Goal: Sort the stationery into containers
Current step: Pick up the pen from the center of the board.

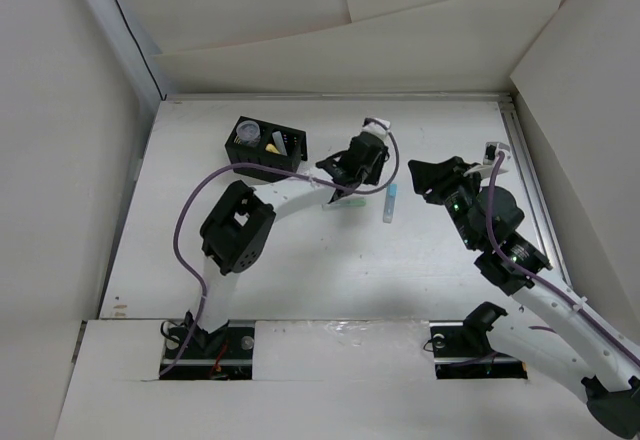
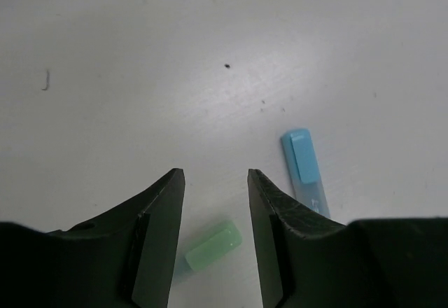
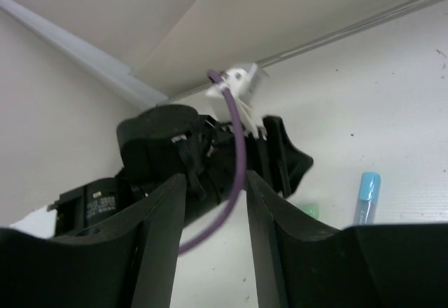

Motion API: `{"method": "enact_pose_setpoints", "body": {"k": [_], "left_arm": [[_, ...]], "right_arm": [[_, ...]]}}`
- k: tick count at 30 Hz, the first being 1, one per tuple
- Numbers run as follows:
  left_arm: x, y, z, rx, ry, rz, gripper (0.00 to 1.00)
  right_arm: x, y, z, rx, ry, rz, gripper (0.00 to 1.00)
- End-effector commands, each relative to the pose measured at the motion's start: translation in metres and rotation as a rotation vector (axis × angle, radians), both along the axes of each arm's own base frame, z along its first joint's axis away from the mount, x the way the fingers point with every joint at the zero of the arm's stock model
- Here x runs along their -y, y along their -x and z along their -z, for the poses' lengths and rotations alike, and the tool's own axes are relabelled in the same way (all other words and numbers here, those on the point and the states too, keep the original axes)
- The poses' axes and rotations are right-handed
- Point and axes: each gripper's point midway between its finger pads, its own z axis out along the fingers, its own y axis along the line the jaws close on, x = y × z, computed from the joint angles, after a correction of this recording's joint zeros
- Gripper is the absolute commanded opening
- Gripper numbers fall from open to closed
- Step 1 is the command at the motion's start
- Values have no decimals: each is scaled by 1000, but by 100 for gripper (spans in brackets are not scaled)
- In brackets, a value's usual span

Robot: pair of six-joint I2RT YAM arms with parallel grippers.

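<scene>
The black organizer box (image 1: 266,147) stands at the back left of the table; it holds the clear jar (image 1: 246,133) and a yellow stick (image 1: 273,145). A pale green stick (image 1: 346,201) lies on the table under my left gripper (image 1: 340,187). In the left wrist view the left gripper (image 2: 215,178) is open, and the green stick (image 2: 213,245) lies between its jaws, untouched. A light blue stick (image 1: 389,203) lies just to the right, also in the left wrist view (image 2: 304,171). My right gripper (image 1: 426,182) is open and empty (image 3: 215,182), facing the left gripper. No orange stick shows.
White walls enclose the table on the left, back and right. The left arm's purple cable (image 1: 190,210) loops over the left half. In the right wrist view the left arm's wrist (image 3: 203,154) is close ahead, with the blue stick (image 3: 365,196) to its right.
</scene>
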Motion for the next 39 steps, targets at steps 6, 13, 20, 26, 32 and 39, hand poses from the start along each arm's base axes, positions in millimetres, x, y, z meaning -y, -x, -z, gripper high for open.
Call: {"method": "enact_pose_setpoints", "body": {"k": [6, 13, 20, 26, 32, 39], "left_arm": [[8, 37, 11, -9, -110, 362, 42], [-8, 41, 51, -74, -214, 382, 44], [-7, 51, 63, -116, -234, 449, 44], [-9, 55, 71, -142, -251, 465, 46], [-15, 56, 90, -181, -300, 458, 46], [-19, 50, 99, -186, -333, 432, 35]], "right_arm": [[5, 3, -38, 89, -58, 6, 46], [5, 3, -38, 89, -58, 6, 46], [3, 1, -35, 82, -53, 6, 46], [3, 1, -35, 82, -53, 6, 46], [3, 1, -35, 82, -53, 6, 46], [3, 1, -35, 82, -53, 6, 46]]}}
